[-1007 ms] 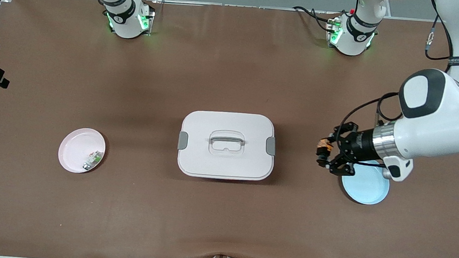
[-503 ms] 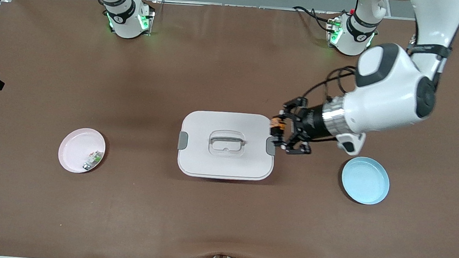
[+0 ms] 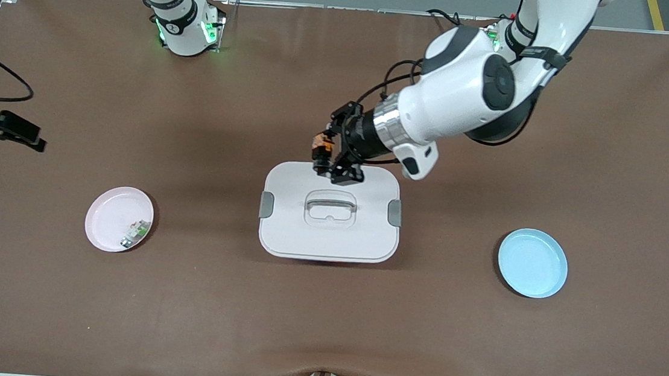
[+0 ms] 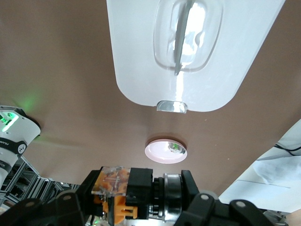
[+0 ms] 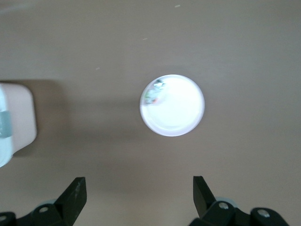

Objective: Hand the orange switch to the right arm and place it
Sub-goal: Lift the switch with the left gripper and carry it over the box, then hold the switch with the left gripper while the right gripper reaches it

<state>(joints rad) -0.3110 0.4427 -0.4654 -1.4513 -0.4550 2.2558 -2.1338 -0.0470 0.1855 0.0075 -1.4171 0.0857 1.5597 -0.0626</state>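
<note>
Left tool [image 3: 326, 158], orange switch [image 3: 321, 144] clamped, now over box [image 3: 282, 232]

Lidded box [image 3: 328, 230] mid-table, between two plates [image 3: 102, 222] [image 3: 536, 272], small part [image 3: 135, 233] in one plate

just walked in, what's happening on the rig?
The left gripper is shut on the orange switch, held over the edge of the white box nearest the robots. The right gripper is open, up over the table near the pink plate, which holds a small white-and-green part. The blue plate is bare. No handover yet.
</note>
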